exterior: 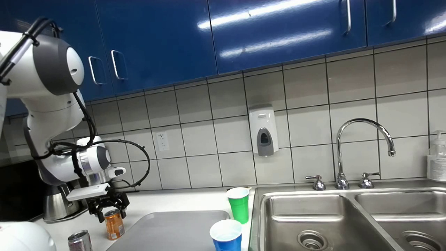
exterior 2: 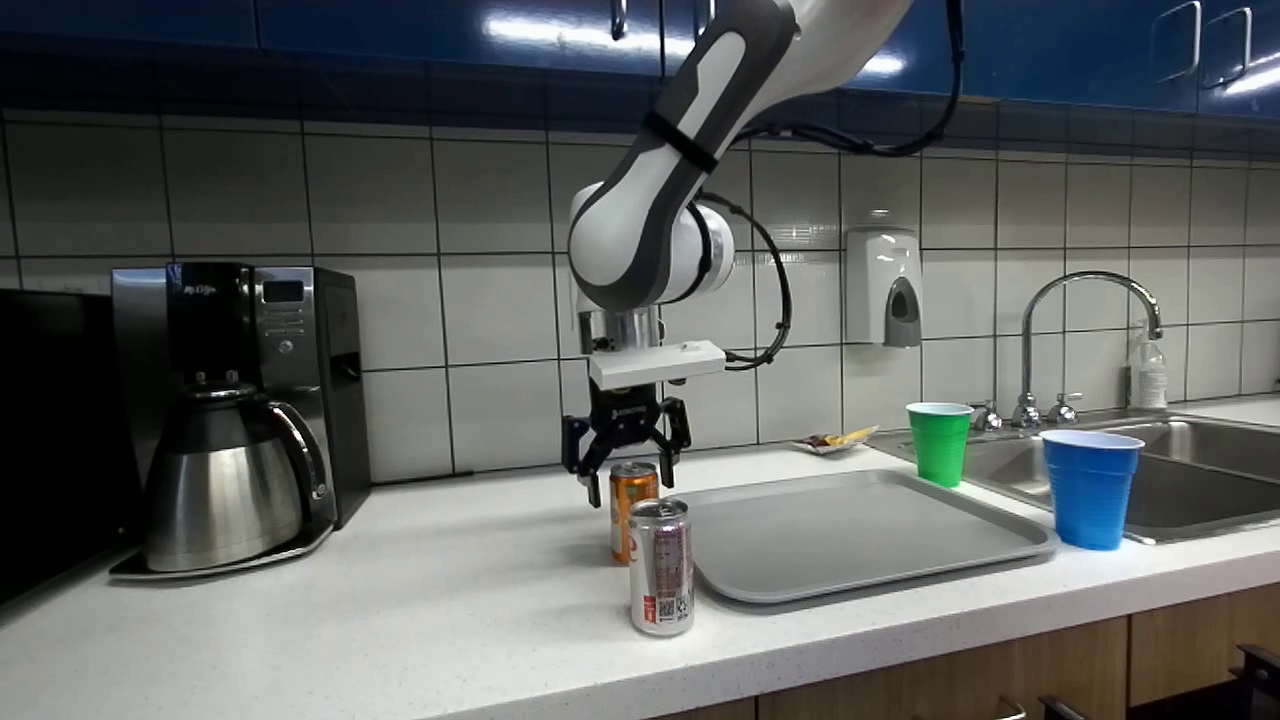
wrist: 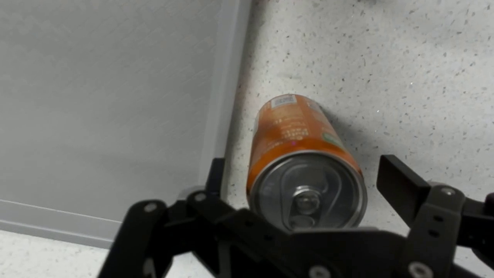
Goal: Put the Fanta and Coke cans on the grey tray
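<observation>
One orange Fanta can (wrist: 301, 162) and one silver Coke can (exterior 2: 660, 580) stand upright on the speckled countertop (exterior 2: 400, 620), both off the grey tray (exterior 2: 850, 540). The Fanta can is just beside the tray's edge, a strip of countertop showing between them in the wrist view; the Coke can stands nearer the countertop's front edge, in front of the Fanta can in an exterior view.

The Robotiq gripper (exterior 2: 630, 485) points down over the Fanta can, its jaws spread wide — one to each side of the can's top, with a gap on either side, so it has hold of nothing. Small white lettering on its black body appears to spell ROBOTIQ.

Print on the cans is only partly legible. The Fanta can carries a white code block near its base, a green patch and rows of pale type, upside down in the wrist view and too soft to read. The Coke can shows a dark panel of fine text and, below it, a red mark beside a square QR code.

The coffee maker (exterior 2: 285, 360) is plainer about itself — white letters read Mr. Coffee. Between tray and sink (exterior: 296, 190) stand a green plastic cup (exterior 2: 939, 445) and a blue plastic cup (exterior 2: 1090, 490). The pump soap bottle (exterior: 437, 167) wears a white label, its lines too small to make out.
</observation>
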Motion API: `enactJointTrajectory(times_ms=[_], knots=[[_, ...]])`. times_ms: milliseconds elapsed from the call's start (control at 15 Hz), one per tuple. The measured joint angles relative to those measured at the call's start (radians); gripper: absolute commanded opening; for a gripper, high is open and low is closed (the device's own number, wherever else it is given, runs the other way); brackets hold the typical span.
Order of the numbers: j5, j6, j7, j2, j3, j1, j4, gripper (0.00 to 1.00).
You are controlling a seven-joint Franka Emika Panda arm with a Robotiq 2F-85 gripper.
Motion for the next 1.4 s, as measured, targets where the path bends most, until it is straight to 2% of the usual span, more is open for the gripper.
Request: enactJointTrajectory(times_ms=[267, 333, 1400], knots=[[0.0, 0.0, 0.0, 0.017, -0.005, 0.005, 0.016, 0.42], [0.0, 0.0, 0.0, 0.019, -0.005, 0.007, 0.02, 0.38], [0.0, 0.001, 0.0, -0.019, -0.016, 0.025, 0.031, 0.38]])
